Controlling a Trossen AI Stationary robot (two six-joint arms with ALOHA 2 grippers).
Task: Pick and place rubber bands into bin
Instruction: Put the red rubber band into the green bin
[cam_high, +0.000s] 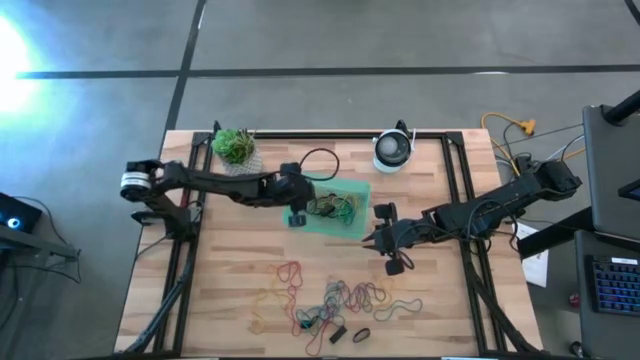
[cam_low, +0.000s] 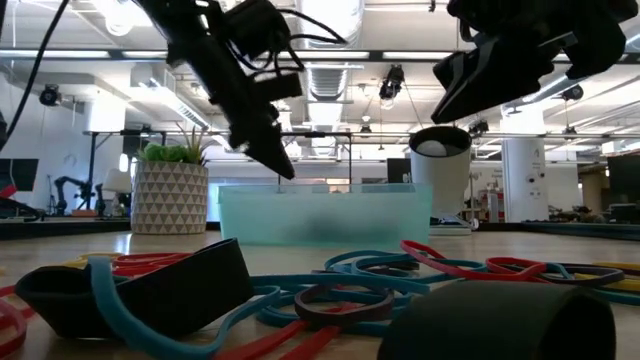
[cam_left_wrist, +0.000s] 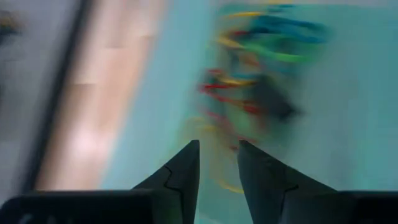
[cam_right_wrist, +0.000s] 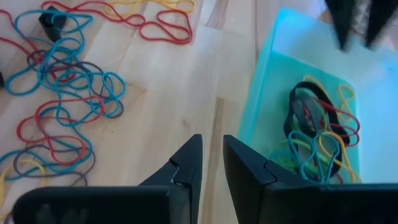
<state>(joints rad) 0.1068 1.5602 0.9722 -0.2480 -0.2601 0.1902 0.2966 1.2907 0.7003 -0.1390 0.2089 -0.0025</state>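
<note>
The bin (cam_high: 356, 190) is a shallow translucent green tray at the middle of the wooden table, with a tangle of rubber bands (cam_high: 335, 208) lying in it. Many more rubber bands (cam_high: 340, 300) are strewn on the table toward its near edge. My left gripper (cam_left_wrist: 219, 149) hangs over the bin's left part, slanting down, open, with nothing between its fingers. My right gripper (cam_right_wrist: 212, 146) hovers above bare wood just off the bin's right wall (cam_right_wrist: 264, 93), its fingers a narrow gap apart and holding nothing.
A white pot with a green plant (cam_high: 235, 148) stands at the far left. A round white and dark device (cam_high: 393, 150) stands at the far right of the bin, and a black cable loop (cam_high: 320, 160) lies to its left. Wide dark bands (cam_low: 150, 285) lie by the near edge.
</note>
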